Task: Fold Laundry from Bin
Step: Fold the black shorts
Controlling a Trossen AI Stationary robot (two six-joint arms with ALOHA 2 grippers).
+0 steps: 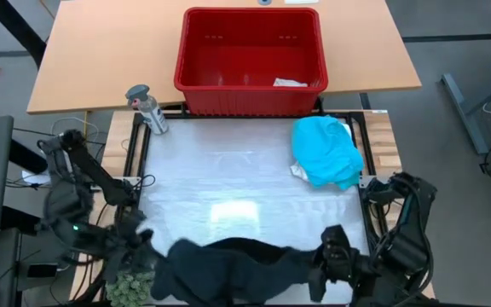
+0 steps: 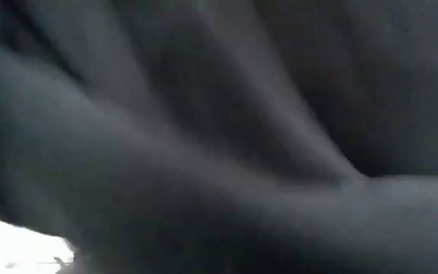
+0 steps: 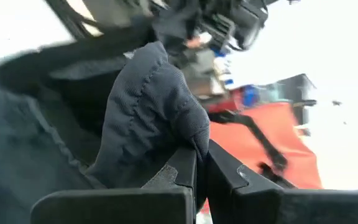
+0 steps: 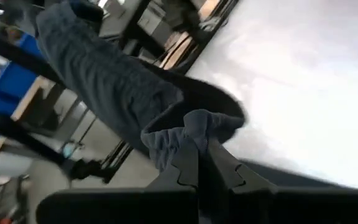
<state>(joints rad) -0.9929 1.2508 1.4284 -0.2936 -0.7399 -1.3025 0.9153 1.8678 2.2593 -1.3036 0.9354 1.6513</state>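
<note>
Near edge of table: black garment [image 1: 233,269] hung stretched between both grippers
Left gripper [image 3: 201,163]: pinched a fold of the black cloth at its left end
Right gripper [image 4: 202,158]: pinched the cloth's right end
Bin [image 1: 196,60]: stood at the far side, holding a small pale piece [image 1: 290,83]
Turquoise shirt [image 1: 326,152]: lay bunched on the white mat [image 1: 220,179], right
Spray bottle [image 1: 146,108]: stood beside the bin's left corner
Low view: blocked by dark cloth
</note>
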